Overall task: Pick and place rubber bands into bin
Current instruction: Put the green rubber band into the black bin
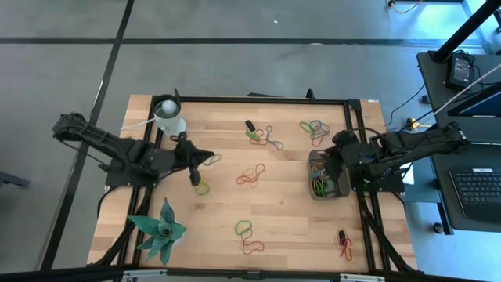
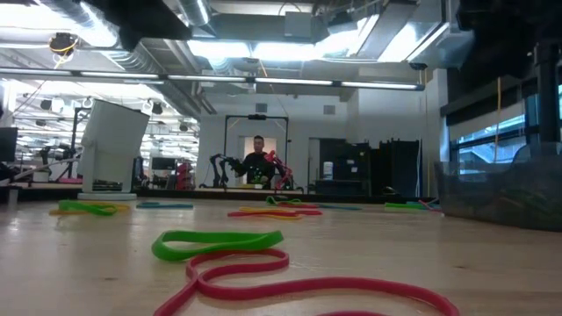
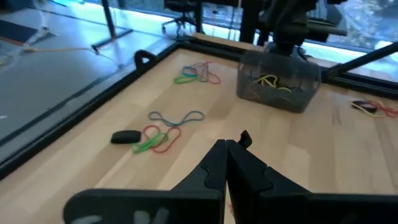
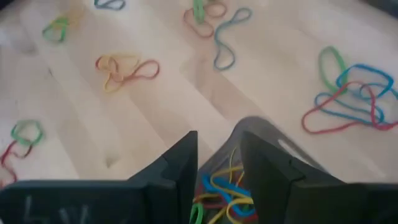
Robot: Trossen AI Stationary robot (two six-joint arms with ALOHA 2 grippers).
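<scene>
Bin (image 1: 338, 190) holds several rubber bands (image 1: 320, 186); right hand (image 4: 217, 163) above, narrowly parted, seemingly empty.

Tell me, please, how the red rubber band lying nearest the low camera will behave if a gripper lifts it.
The red rubber band lies in loose curves, so it is probably floppy and would sag. It looks thin, likely very light. Flat on the table, it may slip from the fingers.

Grey concrete floor (image 1: 235, 55), ceiling strip lights (image 2: 263, 48).

Dark grey bin (image 1: 338, 190), multicoloured rubber bands (image 1: 251, 175), pale wooden table (image 1: 282, 211)
</scene>
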